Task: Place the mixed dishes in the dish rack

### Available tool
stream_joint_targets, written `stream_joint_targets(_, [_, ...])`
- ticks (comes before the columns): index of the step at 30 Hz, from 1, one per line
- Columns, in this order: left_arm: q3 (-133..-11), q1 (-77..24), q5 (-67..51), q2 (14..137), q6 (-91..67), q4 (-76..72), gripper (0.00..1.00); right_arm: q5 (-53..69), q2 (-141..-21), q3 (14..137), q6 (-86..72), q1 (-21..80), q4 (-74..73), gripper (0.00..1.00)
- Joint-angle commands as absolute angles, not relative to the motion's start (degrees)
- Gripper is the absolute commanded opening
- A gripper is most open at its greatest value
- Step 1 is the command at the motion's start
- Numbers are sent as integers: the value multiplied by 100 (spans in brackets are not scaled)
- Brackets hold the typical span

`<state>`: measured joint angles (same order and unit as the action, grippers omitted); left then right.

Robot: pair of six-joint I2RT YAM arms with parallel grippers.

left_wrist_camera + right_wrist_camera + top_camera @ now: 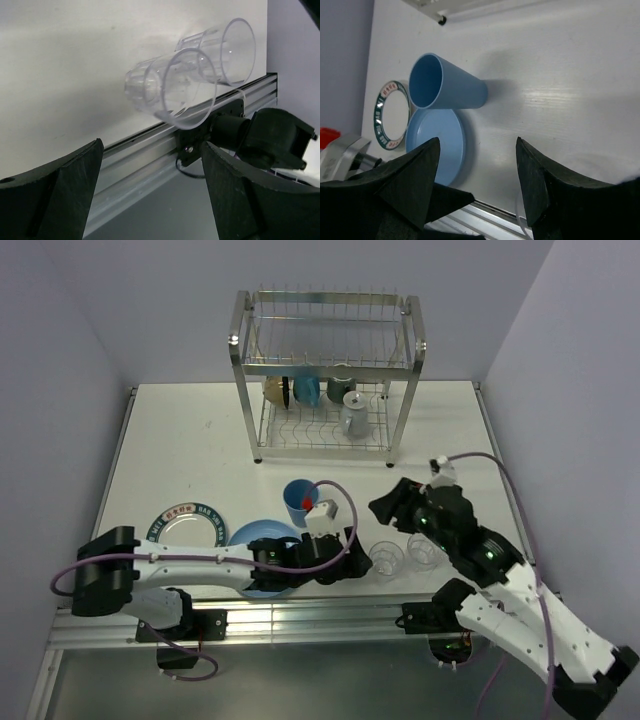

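Observation:
The dish rack (325, 370) stands at the back; its lower tier holds a cream cup (275, 390), a blue mug (307, 390), a dark mug (340, 387) and a pale mug (353, 416). On the table are a blue tumbler (298, 502), a blue plate (262, 538) partly under my left arm, a white plate with patterned rim (187, 525) and two clear glasses (387, 558) (423, 550). My left gripper (352, 558) is open and empty, just left of the glasses (170, 90). My right gripper (388, 506) is open and empty, above the table behind the glasses. The black bowl is out of view.
A metal rail (300, 618) runs along the table's near edge. The right wrist view shows the tumbler (447, 85), blue plate (437, 145), patterned plate (390, 115) and a rack foot (440, 20). Walls close in the table at the back and on both sides.

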<state>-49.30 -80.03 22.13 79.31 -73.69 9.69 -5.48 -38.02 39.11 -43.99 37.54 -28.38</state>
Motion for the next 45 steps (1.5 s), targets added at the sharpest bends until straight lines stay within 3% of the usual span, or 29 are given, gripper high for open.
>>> stream_joint_targets(1, [-5580, -8033, 2312, 8522, -7128, 914, 86, -1440, -2832, 3999, -4667, 3788, -4014, 69])
stream_joint_targets(10, [-6635, -7893, 1934, 9974, -6961, 1116, 85, -1951, -1530, 4912, -4631, 3788, -5536, 70])
stream_joint_targets(13, [-6750, -7893, 1828, 10256, -6978, 1160, 80, -1873, -1319, 5018, -4658, 3788, -5678, 70])
stream_joint_targets(16, [-6785, -7884, 1767, 10406, -7005, 1187, 68, -1767, -1248, 5054, -4650, 3788, -5678, 70])
stream_joint_targets(19, [-6750, -7858, 1810, 10354, -6987, 1222, 44, -1662, -1266, 5010, -4623, 3788, -5625, 70])
stream_joint_targets(20, [-6724, -7831, 1819, 10293, -6970, 1248, 22, -1583, -1266, 4992, -4623, 3788, -5599, 70])
stream_joint_targets(21, [-6706, -7814, 1880, 10222, -6952, 1283, 7, -1547, -1266, 4975, -4623, 3788, -5546, 70])
stream_joint_targets(22, [-6689, -7779, 1942, 10022, -6935, 1362, 0, -1512, -1257, 4940, -4623, 3788, -5520, 70])
stream_joint_targets(26, [-6391, -7761, 2451, 9029, -6777, 1661, 0, -1187, -1248, 4826, -4605, 3788, -5266, 71])
stream_joint_targets(30, [-5250, -7551, 2260, 6933, -6233, 408, 0, -250, -1310, 4659, -4553, 3788, -4774, 74])
stream_joint_targets(31, [-4690, -7472, 1998, 6595, -6084, -379, 0, -63, -1310, 4545, -4588, 3788, -4616, 76])
stream_joint_targets(32, [-4450, -7375, 1891, 6244, -6047, -682, 0, 156, -1292, 4483, -4623, 3788, -4231, 85])
stream_joint_targets(35, [-3623, -7041, 1609, 5170, -5942, -1571, 0, 903, -1117, 4123, -4886, 3788, -3474, 91])
stream_joint_targets(40, [-2263, -6750, 1353, 4018, -5985, -3328, 0, 1975, -1116, 2973, -6071, 3788, -893, 93])
stream_joint_targets(45, [-1697, -6741, 1661, 3867, -5836, -4815, 0, 1785, -1362, 1874, -7539, 3893, 1976, 94])
